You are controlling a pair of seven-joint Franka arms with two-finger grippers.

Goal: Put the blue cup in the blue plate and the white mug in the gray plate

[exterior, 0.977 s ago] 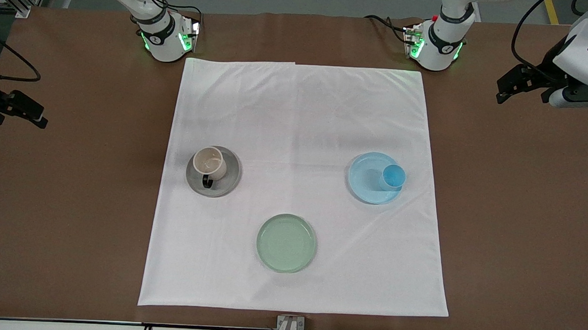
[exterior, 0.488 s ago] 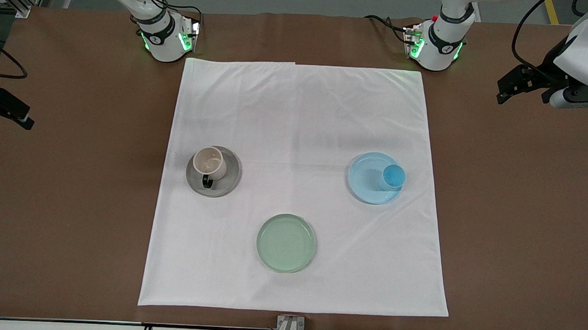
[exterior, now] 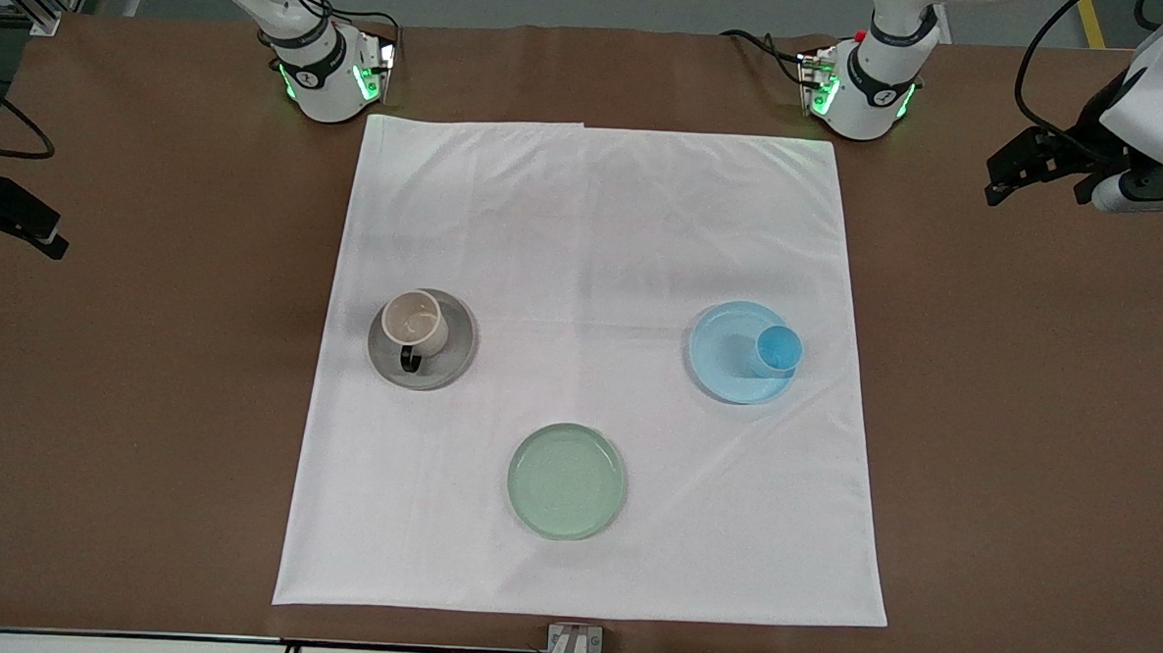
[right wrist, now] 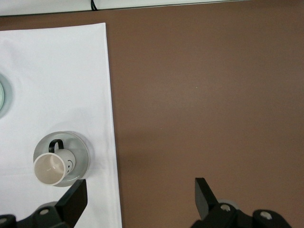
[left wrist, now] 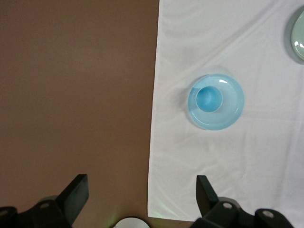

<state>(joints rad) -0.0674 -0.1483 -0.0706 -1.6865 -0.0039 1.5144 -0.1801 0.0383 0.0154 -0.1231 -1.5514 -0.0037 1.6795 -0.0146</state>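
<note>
The blue cup (exterior: 779, 350) stands upright in the blue plate (exterior: 722, 357), near the rim toward the left arm's end; both also show in the left wrist view, cup (left wrist: 209, 99) in plate (left wrist: 232, 107). The white mug (exterior: 415, 322) stands in the gray plate (exterior: 453, 355), its dark handle toward the front camera; in the right wrist view the mug (right wrist: 51, 167) sits in the plate (right wrist: 80, 154). My left gripper (exterior: 1005, 180) is open and empty, up over bare table off the cloth. My right gripper (exterior: 31, 224) is open and empty over bare table at the right arm's end.
A pale green plate (exterior: 566, 481) lies on the white cloth (exterior: 586, 229), nearer the front camera than the other plates. The brown table (exterior: 1028, 434) surrounds the cloth. The arm bases (exterior: 323, 70) stand along the table's edge away from the camera.
The right gripper drew back toward the table's end between one second and half a second ago, then held still. The left gripper barely moved. Cups and plates have not moved.
</note>
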